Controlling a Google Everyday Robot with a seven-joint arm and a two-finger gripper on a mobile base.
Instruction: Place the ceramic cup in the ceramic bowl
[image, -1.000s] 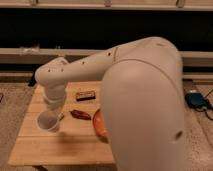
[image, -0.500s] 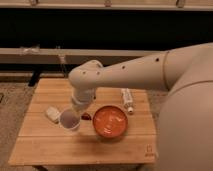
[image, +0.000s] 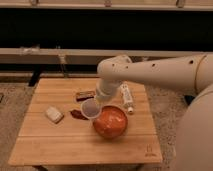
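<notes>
A small plain white ceramic cup (image: 90, 109), tilted with its mouth facing forward-left, hangs clamped in the gripper (image: 98, 102) at the shallow orange-red ceramic bowl's (image: 110, 122) left rim. Half a second earlier, it was farther left, over the wooden table (image: 60, 142).

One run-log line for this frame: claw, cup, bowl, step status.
claw: over table, at bowl's left rim | ceramic cup: carried, tilted | ceramic bowl: on table, nothing in it | step: cup not yet placed

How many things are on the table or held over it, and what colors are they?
White: 3 (ceramic cup at the tool, above the table, block, bottle)
Orange-red: 1 (ceramic bowl)
Dark brown or red: 2 (bar, packet)
Total: 6
</notes>
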